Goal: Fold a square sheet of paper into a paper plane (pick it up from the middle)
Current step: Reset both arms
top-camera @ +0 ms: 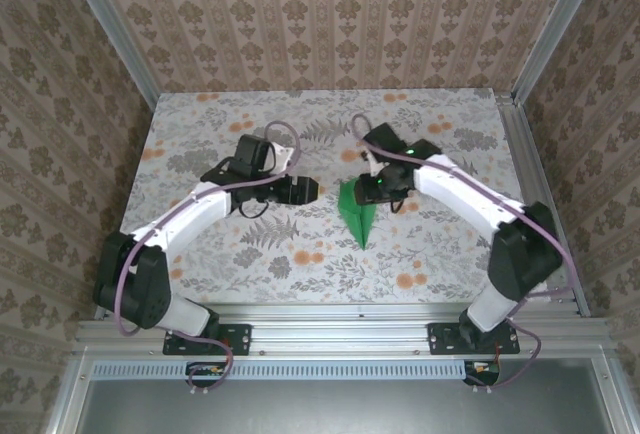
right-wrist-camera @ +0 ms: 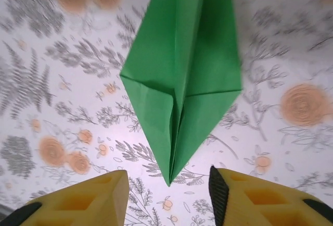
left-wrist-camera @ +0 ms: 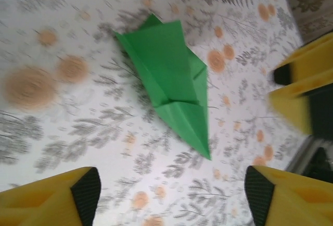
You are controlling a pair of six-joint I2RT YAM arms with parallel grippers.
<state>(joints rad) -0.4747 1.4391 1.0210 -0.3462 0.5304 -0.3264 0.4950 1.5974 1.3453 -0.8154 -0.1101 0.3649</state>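
The floral table (top-camera: 200, 134) fills the cell, and both arms reach in toward its middle. The left arm (top-camera: 190, 216) comes from the left and the right arm (top-camera: 470, 189) from the right. Between them lies the green paper (top-camera: 358, 218), folded to a pointed dart. It lies flat with its long axis near-to-far and its nose toward the near edge. The right gripper (top-camera: 372, 188) is at the wide far end, clearly the nearer one. Its fingers (right-wrist-camera: 218, 195) stand apart, with the nose pointing into the gap between them. The left gripper (top-camera: 305, 190) sits just left of the paper, its fingers (left-wrist-camera: 86, 189) spread wide and holding nothing. I'd say the right arm is better placed to act.
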